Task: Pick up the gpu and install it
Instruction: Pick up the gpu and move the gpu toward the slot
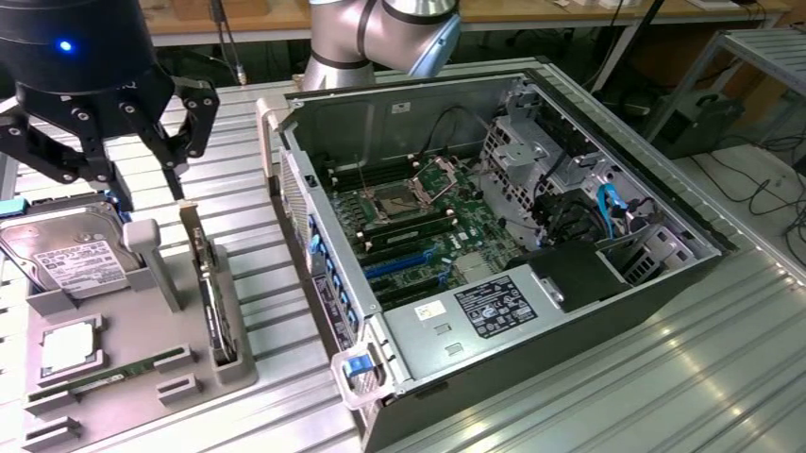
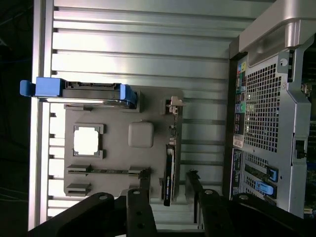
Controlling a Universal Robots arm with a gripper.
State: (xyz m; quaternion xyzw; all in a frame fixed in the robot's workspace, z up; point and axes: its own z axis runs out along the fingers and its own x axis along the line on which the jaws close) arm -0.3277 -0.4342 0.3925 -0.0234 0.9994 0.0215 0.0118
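Pick step, nothing gripped yet. Jaws partly open, empty, just above the thin black gpu card, on edge in the grey plastic tray on the ribbed metal tabletop. Grip calls for straddling its top edge squarely.

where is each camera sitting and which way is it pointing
Exterior view: off the arm, raised, looking down on the open black metal computer case and grey plastic parts tray; the silver arm and open jaws show.
Wrist view: on the wrist, looking down past the jaws at that tray.
Both share the tray, case and thin black gpu card standing on edge.
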